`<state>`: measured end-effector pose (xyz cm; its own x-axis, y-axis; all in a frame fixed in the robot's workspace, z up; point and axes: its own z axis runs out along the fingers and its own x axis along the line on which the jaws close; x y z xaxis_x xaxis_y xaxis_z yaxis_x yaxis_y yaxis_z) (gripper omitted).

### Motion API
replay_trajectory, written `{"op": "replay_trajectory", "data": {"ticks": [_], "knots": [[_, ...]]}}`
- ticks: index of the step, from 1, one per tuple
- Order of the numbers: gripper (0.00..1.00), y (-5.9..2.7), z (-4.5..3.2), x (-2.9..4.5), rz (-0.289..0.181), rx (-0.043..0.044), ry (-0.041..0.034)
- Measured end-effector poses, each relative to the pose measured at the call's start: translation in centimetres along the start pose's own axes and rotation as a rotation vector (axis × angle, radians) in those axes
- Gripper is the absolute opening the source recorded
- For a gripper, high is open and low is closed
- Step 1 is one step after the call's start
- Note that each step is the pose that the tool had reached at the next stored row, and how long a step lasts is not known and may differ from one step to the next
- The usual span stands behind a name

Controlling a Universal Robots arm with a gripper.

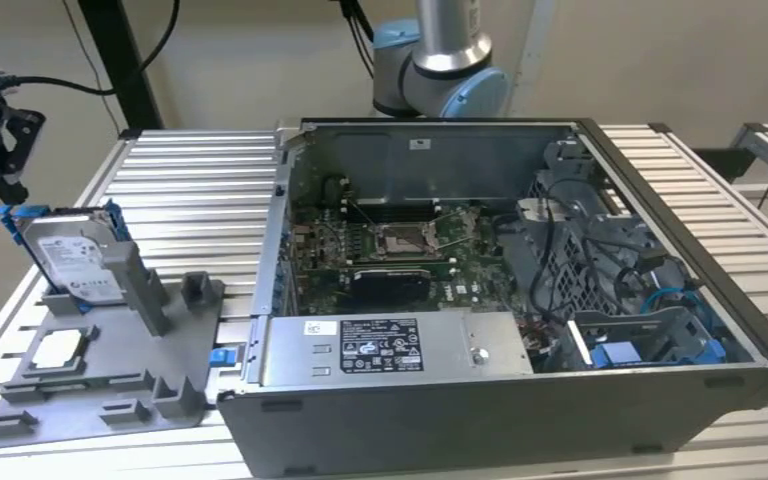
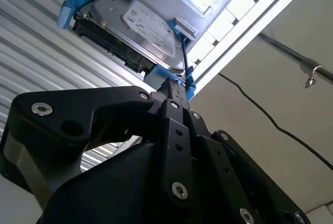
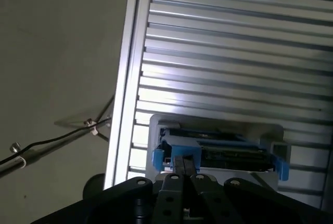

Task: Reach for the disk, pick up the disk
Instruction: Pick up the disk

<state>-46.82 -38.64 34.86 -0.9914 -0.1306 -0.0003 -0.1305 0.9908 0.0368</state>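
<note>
Progress, as you read it?

The reach looks all but finished and the lift is not done. The disk stands on edge in the grey holder tray at the exterior view's left, near the corner of the ribbed metal surface. It is well apart from the open computer case. The gripper hangs right over the disk's upper blue corner.

And the fingers?

Clenched, I'd say. In both wrist views they run side by side to a single tip with no real gap between them. In the first wrist view the gripper ends right at the blue tab of the disk. In the second wrist view the gripper meets the corner of the frame around the disk.

So it has hold of it?

That I cannot tell. A thin edge of the blue frame could be pinched between the tips, or they could merely be touching it. The black fingers cover the contact spot.

Anything else hard to make out?

The foot of the disk is hidden behind the tray's upright posts, so how it is seated is unclear. The arm's upper part is cut off at the exterior view's edge. A small pale square chip lies flat on the tray, apart from the disk.
</note>
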Motion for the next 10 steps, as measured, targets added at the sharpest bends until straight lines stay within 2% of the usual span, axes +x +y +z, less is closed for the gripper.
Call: {"op": "replay_trajectory", "data": {"ticks": [10], "knots": [[0.0,0.0,0.0,0.0,-0.11,0.0015,0.0042]]}}
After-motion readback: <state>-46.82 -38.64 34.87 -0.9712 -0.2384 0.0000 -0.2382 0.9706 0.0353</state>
